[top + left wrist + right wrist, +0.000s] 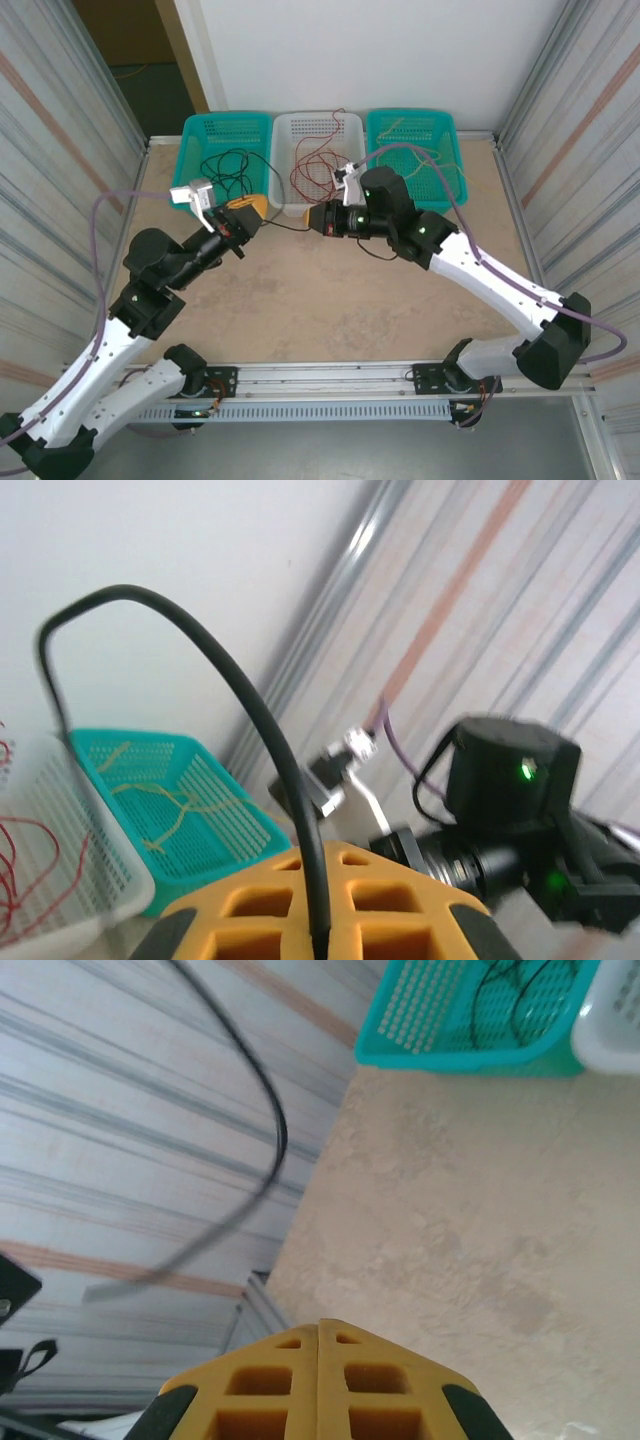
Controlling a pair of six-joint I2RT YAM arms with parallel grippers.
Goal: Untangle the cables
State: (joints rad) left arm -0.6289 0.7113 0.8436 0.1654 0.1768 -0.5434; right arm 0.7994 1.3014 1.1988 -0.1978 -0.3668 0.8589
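A black cable is pinched between the yellow jaws of my left gripper and arches up and to the left. From above, my left gripper is shut by the front of the baskets. A thin black strand runs from it toward my right gripper. My right gripper has its jaws pressed together with nothing seen between them, and a blurred black cable hangs to its upper left. More black cable lies in the left teal basket, a red cable in the white basket, and a yellow cable in the right teal basket.
Three baskets stand in a row at the far edge: teal, white, teal. Corrugated metal walls close in both sides. Thick lavender arm cables loop beside each arm. The beige tabletop lies between the arms.
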